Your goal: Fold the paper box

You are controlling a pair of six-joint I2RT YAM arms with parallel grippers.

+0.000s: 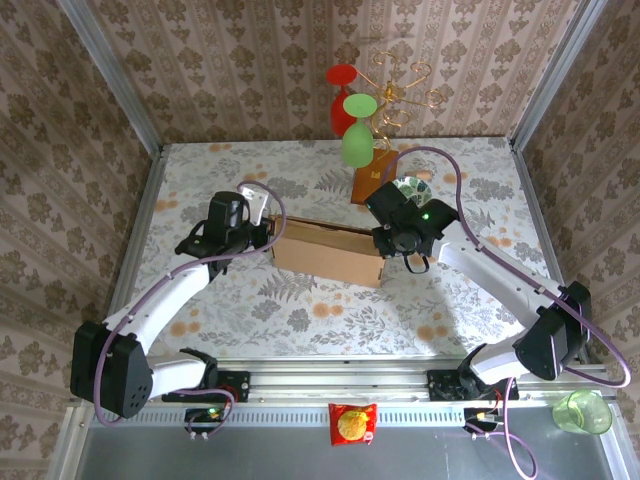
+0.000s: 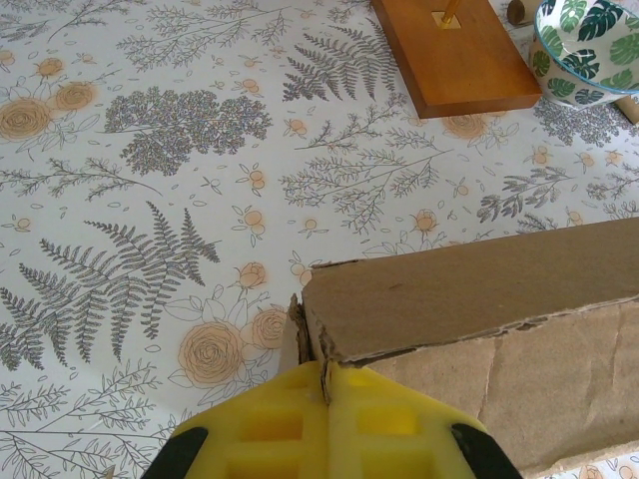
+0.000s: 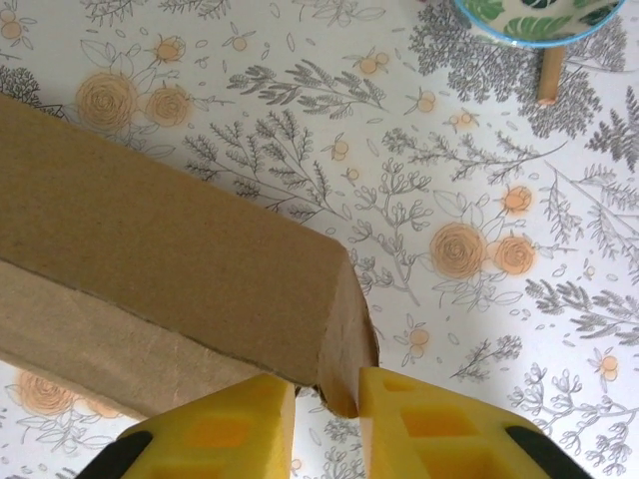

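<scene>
The left fingers [image 2: 270, 431] are clamped together on the left end edge of the paper box [image 1: 330, 255]; the right fingers [image 3: 429, 429] stand slightly apart astride its right corner, box lying mid table [image 1: 300, 320]

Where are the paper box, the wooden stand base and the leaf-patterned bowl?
paper box [image 1: 330, 257], top view, middle of its tan front face.
wooden stand base [image 2: 459, 55], left wrist view, its glossy top face.
leaf-patterned bowl [image 2: 589, 45], left wrist view, its patterned side.
</scene>
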